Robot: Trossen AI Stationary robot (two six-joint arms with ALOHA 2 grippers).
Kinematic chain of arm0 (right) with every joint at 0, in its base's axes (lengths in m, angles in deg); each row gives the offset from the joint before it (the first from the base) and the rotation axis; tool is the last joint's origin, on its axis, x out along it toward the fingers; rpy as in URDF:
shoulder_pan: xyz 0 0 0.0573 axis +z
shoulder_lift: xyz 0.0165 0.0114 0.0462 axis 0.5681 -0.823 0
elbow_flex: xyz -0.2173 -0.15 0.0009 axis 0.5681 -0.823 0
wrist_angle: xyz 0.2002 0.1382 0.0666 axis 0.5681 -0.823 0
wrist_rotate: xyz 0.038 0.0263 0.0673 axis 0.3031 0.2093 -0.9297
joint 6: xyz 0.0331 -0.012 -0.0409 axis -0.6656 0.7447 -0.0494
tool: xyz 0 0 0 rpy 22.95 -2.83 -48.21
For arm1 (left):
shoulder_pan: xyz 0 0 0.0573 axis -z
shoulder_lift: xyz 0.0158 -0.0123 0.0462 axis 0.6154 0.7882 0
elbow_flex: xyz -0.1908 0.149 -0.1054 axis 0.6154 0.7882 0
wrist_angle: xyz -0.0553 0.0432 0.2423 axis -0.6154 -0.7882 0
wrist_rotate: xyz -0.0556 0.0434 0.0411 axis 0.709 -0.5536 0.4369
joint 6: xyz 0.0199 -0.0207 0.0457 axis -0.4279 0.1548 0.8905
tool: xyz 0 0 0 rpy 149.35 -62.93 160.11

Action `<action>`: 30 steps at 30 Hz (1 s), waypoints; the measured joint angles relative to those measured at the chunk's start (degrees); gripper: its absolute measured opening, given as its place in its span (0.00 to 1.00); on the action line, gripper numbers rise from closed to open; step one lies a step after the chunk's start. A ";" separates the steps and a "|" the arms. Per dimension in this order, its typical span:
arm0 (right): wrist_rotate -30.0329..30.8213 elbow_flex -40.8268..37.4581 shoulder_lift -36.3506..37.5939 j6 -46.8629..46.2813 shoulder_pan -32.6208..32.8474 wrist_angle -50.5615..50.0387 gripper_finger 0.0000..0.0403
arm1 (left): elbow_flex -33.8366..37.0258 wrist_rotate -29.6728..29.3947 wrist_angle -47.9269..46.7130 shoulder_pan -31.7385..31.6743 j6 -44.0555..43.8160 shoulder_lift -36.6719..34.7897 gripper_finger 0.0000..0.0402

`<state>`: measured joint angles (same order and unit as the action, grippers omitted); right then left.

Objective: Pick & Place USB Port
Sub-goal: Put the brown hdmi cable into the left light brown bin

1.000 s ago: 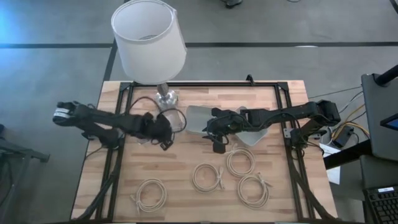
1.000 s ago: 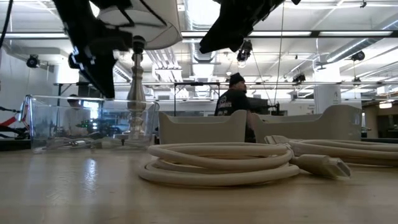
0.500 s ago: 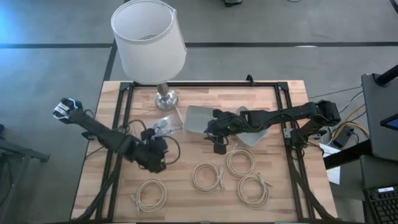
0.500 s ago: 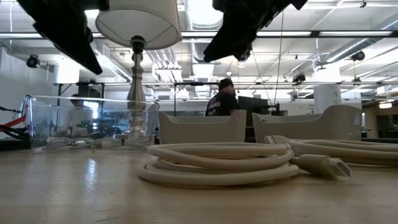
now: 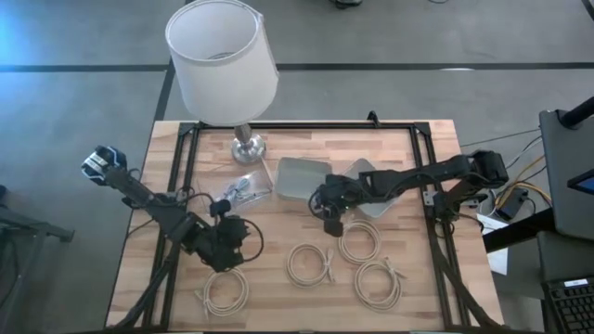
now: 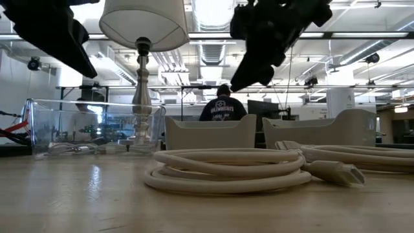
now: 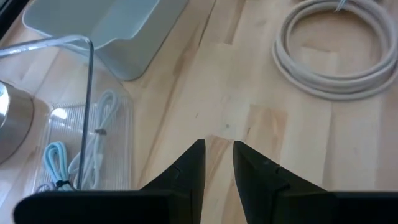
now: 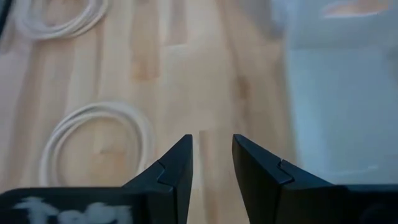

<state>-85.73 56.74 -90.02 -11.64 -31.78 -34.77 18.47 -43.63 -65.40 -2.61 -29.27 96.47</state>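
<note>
A: Where are the coiled cables (image 5: 225,289) lying?
B: On the wooden surface (image 5: 278,237), apart from both grippers' empty fingers.
A: Fingers?
B: Left gripper (image 7: 217,155) and right gripper (image 8: 211,149) are hovering narrowly parted.

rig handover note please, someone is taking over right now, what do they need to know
Left pincer: open, holding nothing, above bare wood near the front-left cable coil.
Right pincer: open, holding nothing, at mid-table beside the grey tray.
Things: four coiled cream cables lie loose at the table's front, the other three at and. The clear bin by the lamp base already holds some cables.
Done: no coil is gripped now.
Left: by the look of it, all four coils still need picking and placing; which container they go to is not clear.
</note>
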 joint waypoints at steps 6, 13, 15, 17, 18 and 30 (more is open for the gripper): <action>-1.67 -4.47 0.00 -2.18 3.51 7.98 0.24 | 1.92 0.01 0.34 0.00 0.00 0.02 0.21; -1.65 -4.96 -2.42 -7.00 7.43 9.63 0.25 | 2.17 0.04 0.85 -0.02 -0.21 0.02 0.21; -1.54 -3.85 -4.72 -7.29 8.05 9.80 0.25 | 1.91 0.27 1.60 -0.02 -0.28 0.02 0.21; -1.51 -2.53 -7.54 -6.91 8.63 9.49 0.25 | 1.65 0.64 1.91 -0.02 -0.21 0.02 0.21; -1.52 -1.59 -8.94 -6.51 8.92 9.54 0.25 | 1.50 0.78 2.08 -0.02 0.11 0.02 0.21; -2.26 9.89 -20.78 -6.19 9.98 -3.61 0.24 | 1.42 1.49 1.93 -0.02 3.39 -0.02 0.21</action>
<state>-87.98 66.62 -110.80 -17.83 -21.80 -38.38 19.89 -42.14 -63.47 -2.63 -25.88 96.45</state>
